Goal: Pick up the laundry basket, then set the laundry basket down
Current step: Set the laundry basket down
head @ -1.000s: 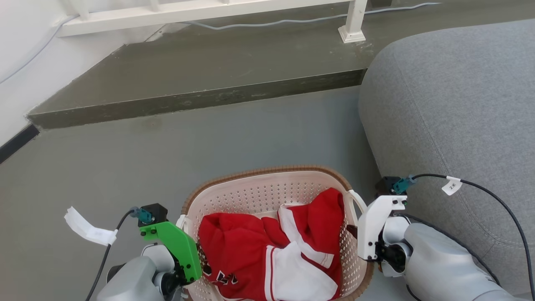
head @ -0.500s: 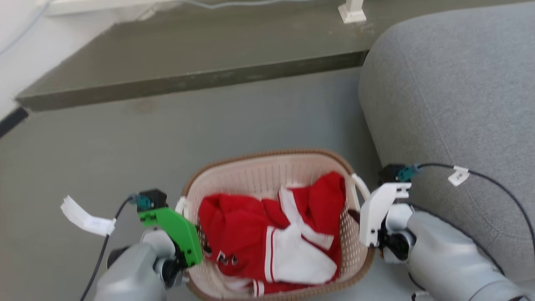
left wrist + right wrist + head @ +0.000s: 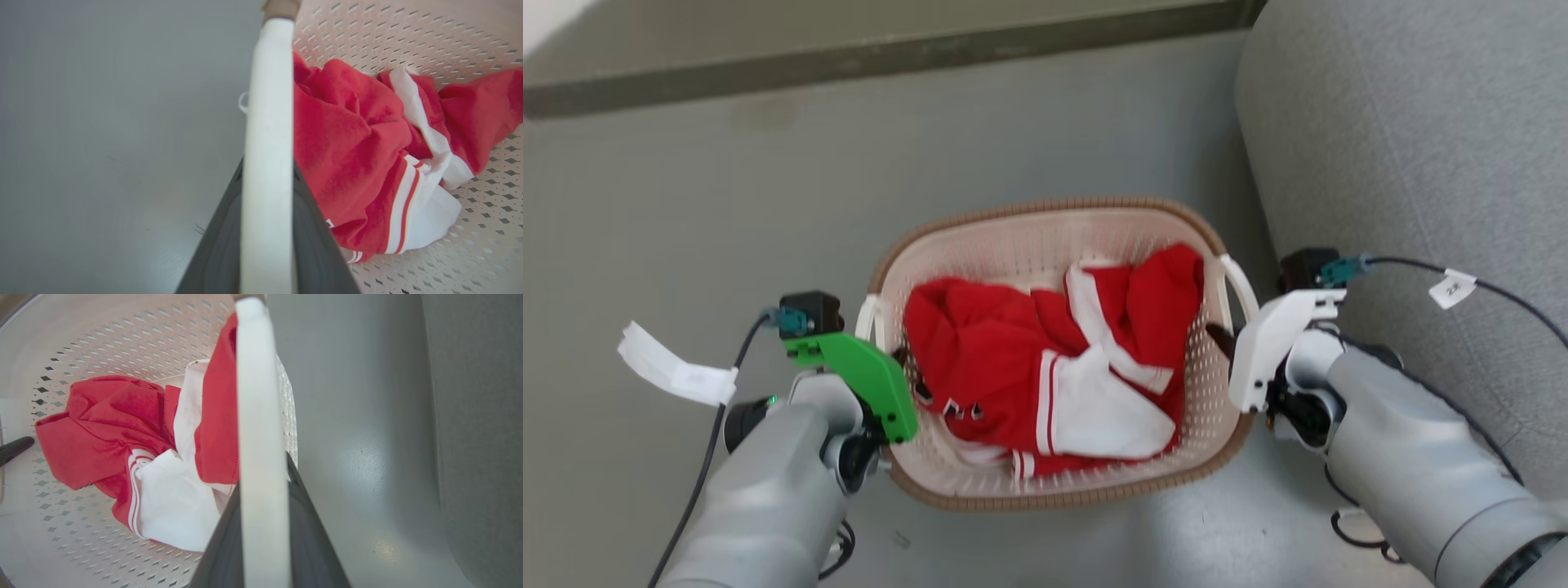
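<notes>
The left gripper [image 3: 905,369] is reaching in from the basket's left side, and in the left wrist view its two dark fingers are pressing close against either flank of the white left handle [image 3: 267,122], so it is clamping that loop with almost no gap. Gripping there makes sense, since the handle is the one part of that side narrow enough for the fingers to close around. Between the two arms the laundry basket [image 3: 1045,500] is sitting square to the robot over the grey floor [image 3: 686,204], its long axis running from one gripper to the other. Whether its base is resting on the floor or hanging just clear of it cannot be told from these views. A crumpled red and white garment [image 3: 1045,359] is lying loose in the bottom, roughly centred, so the load is probably pulling about evenly on both sides. The right gripper [image 3: 1221,343] is mirroring the left: in the right wrist view its fingers are hugging the white right handle [image 3: 261,416] tightly, closed on it from both sides. Holding both handles at once is likely meant to keep the rim level and stop the basket from tipping. Just beyond the right arm, a grey upholstered seat [image 3: 1405,163] is standing near the basket's right side, leaving only a narrow gap for that arm.
</notes>
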Robot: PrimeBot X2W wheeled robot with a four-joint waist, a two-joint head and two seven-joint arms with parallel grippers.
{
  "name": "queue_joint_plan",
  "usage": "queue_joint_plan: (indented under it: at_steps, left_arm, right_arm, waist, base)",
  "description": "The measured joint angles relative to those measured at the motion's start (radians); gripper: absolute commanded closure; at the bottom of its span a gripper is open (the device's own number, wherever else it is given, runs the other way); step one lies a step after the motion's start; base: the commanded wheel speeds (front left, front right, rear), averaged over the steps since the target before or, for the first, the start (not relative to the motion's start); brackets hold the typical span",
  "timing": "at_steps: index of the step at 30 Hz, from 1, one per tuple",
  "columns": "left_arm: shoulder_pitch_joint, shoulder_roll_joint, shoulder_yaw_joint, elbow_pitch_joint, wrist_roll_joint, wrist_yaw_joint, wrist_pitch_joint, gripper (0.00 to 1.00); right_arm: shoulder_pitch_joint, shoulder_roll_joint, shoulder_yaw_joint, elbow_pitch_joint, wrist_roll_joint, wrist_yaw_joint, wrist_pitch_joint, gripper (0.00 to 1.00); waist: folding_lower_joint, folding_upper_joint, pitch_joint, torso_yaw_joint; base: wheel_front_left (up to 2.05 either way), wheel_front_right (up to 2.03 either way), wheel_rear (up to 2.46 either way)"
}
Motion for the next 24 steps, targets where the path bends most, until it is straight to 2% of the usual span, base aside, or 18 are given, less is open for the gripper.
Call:
queue_joint_plan:
  at_steps: [24]
  left_arm:
    - [-0.179, -0.002, 0.015, -0.021, 0.023, 0.013, -0.144, 1.00]
  right_arm:
    - [-0.144, -0.035, -0.026, -0.039, 0.007, 0.001, -0.169, 1.00]
  waist:
    - [0.0002, 0.0000, 0.305, 0.006]
  base:
    - [0.00, 0.00, 0.00]
